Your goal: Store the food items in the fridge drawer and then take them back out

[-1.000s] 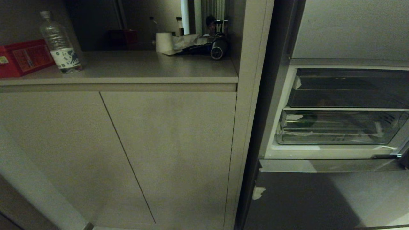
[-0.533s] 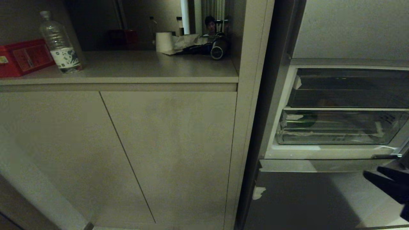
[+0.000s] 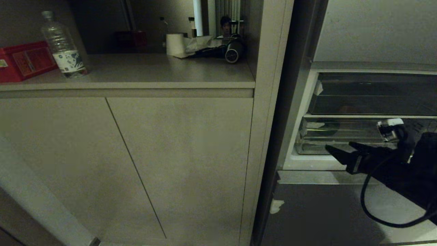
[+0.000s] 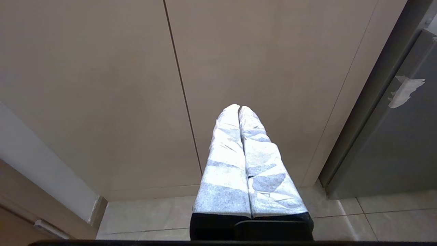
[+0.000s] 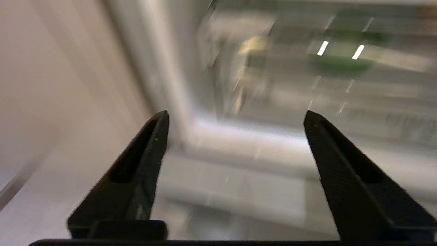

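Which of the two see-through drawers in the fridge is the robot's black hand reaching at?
The lower clear drawer, the one with white tape scraps on its front. The right gripper is in front of it, fingers spread. The darker upper drawer sits above the hand.

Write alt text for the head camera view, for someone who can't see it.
The right gripper, black with fingers apart and empty, reaches in from the right toward the clear fridge drawer in the open fridge. A dark-green food item shows dimly behind the drawer's front. To the left stand beige cabinet doors under a counter with a water bottle.
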